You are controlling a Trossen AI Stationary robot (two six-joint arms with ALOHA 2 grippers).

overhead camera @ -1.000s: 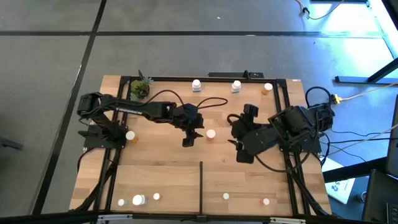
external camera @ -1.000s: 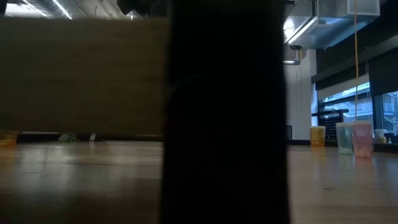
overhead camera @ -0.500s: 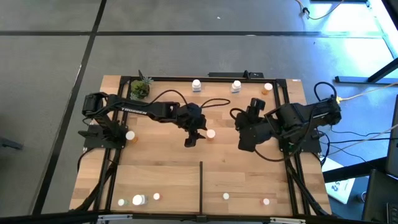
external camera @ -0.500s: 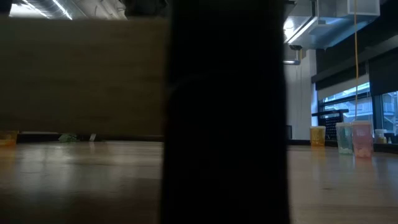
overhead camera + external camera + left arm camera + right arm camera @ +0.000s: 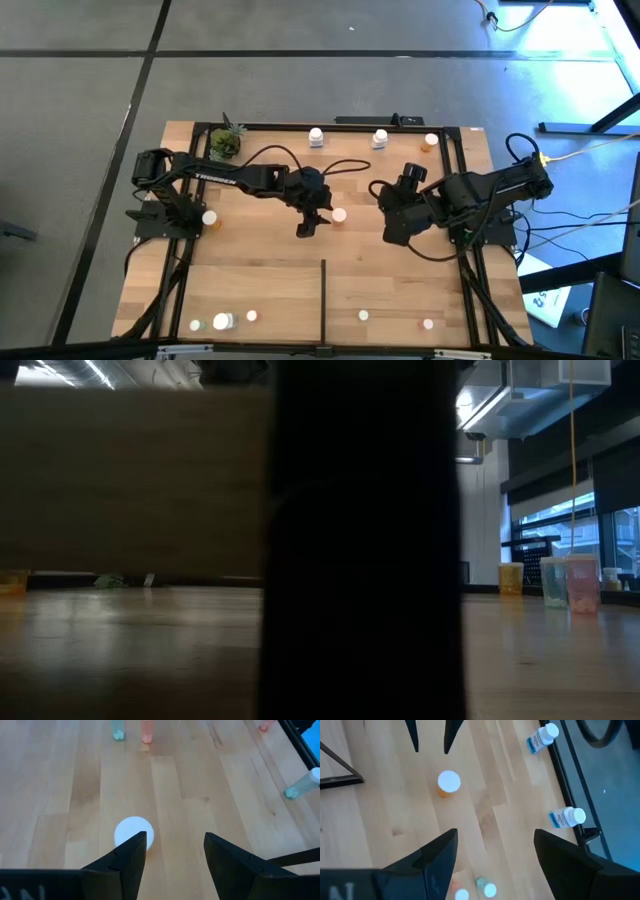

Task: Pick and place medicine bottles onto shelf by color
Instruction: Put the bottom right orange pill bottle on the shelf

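An orange medicine bottle with a white cap (image 5: 339, 215) stands upright near the middle of the light-wood table (image 5: 250, 265). My left gripper (image 5: 307, 226) hangs open just left of it. In the left wrist view the cap (image 5: 132, 832) shows beyond one fingertip, outside the gap of my left gripper (image 5: 175, 845). My right gripper (image 5: 393, 234) hangs open to the bottle's right, slanting down, with nothing between its fingers. In the right wrist view the bottle (image 5: 449, 783) stands well ahead of my right gripper (image 5: 495, 845). The low view is blocked by a dark shape.
Two white bottles (image 5: 316, 137) (image 5: 380, 139) and an orange one (image 5: 431, 141) stand along the far bar, beside a potted plant (image 5: 226, 143). Another bottle (image 5: 209, 217) stands by the left arm's base. Several stand at the near edge, either side of the black divider (image 5: 323, 300).
My right gripper has come down and shifted toward the table's far edge, tipping more steeply downward, its fingers still open. The orange bottle has not moved.
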